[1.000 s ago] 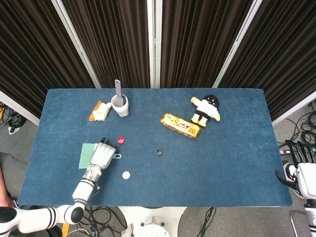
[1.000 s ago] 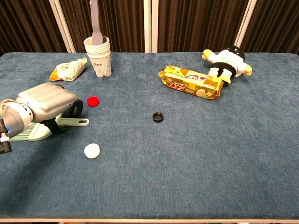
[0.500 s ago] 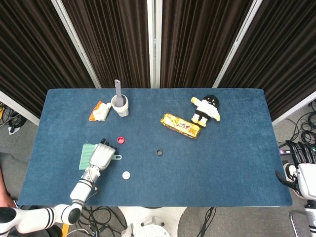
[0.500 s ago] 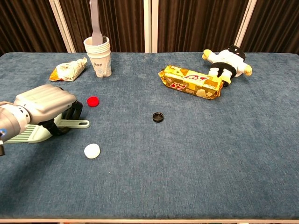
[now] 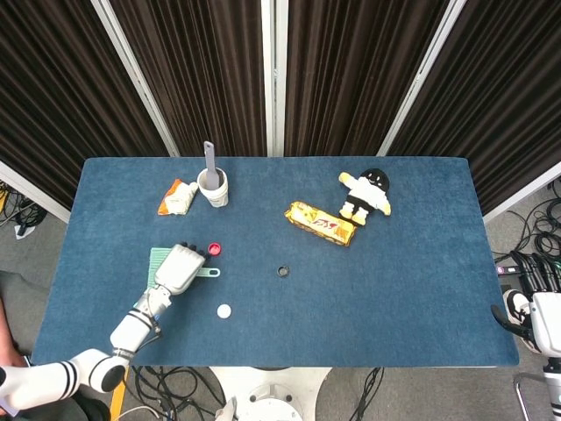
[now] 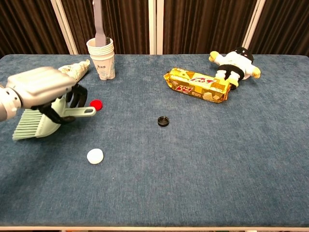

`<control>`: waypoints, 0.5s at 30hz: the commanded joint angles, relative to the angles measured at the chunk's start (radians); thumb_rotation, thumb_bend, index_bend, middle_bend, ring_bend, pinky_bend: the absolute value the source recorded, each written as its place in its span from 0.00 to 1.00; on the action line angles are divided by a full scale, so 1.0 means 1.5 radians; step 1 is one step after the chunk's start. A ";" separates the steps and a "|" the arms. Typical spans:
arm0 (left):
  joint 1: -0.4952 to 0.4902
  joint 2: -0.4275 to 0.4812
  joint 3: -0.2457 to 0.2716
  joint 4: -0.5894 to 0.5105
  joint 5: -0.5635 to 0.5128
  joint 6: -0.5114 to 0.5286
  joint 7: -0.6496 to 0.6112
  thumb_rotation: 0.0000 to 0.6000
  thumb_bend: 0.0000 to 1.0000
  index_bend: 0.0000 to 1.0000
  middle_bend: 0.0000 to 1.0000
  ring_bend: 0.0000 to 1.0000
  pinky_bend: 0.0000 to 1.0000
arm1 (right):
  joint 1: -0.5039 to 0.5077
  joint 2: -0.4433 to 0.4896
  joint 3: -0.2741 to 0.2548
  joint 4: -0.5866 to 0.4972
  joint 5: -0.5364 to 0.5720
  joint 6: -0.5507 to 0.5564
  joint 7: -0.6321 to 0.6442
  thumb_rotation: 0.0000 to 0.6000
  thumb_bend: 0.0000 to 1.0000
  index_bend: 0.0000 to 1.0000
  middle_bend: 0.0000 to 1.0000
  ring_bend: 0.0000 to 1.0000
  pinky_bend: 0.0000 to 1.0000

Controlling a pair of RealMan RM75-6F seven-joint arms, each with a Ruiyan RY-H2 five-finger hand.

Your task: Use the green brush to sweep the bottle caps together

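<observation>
Blue cloth table (image 5: pixel 394 289), dark pleated curtains (image 5: pixel 351 70) behind; stack of paper cups (image 6: pixel 101 58) at back left with grey utensil (image 6: pixel 99 21) standing in it. Left hand (image 6: pixel 43 87) has fingers wrapped round green brush (image 6: pixel 41 121), lifted off cloth. Red cap (image 6: pixel 97 104) just beside brush handle; white cap (image 6: pixel 95 155) nearer front; black cap (image 6: pixel 163 121) mid-table. Right hand (image 5: pixel 535 294) off table edge, can't tell how it's closed.

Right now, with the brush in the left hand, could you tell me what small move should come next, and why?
Probably lift the brush higher off the cloth. The left hand holds it only slightly raised beside the red cap, while the white cap and black cap lie apart.
</observation>
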 commanded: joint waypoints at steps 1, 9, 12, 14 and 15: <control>-0.016 0.026 -0.012 -0.009 0.023 -0.016 -0.067 1.00 0.41 0.55 0.60 0.47 0.47 | 0.000 0.001 0.001 0.000 0.001 0.000 0.000 1.00 0.14 0.01 0.10 0.00 0.00; -0.064 0.026 -0.065 0.063 0.051 -0.063 -0.300 1.00 0.41 0.55 0.60 0.47 0.46 | -0.001 0.009 0.000 -0.007 -0.001 -0.001 -0.003 1.00 0.13 0.01 0.10 0.00 0.00; -0.084 0.004 -0.076 0.128 0.068 -0.073 -0.402 1.00 0.41 0.55 0.60 0.47 0.46 | -0.005 0.015 0.000 -0.015 0.001 0.004 -0.010 1.00 0.13 0.01 0.10 0.00 0.00; -0.099 -0.015 -0.074 0.184 0.086 -0.082 -0.457 1.00 0.41 0.55 0.60 0.47 0.46 | -0.009 0.019 0.000 -0.023 0.003 0.008 -0.016 1.00 0.13 0.01 0.10 0.00 0.00; -0.109 -0.027 -0.072 0.218 0.095 -0.089 -0.492 1.00 0.41 0.55 0.60 0.47 0.46 | -0.011 0.022 0.000 -0.029 0.005 0.010 -0.018 1.00 0.13 0.01 0.10 0.00 0.00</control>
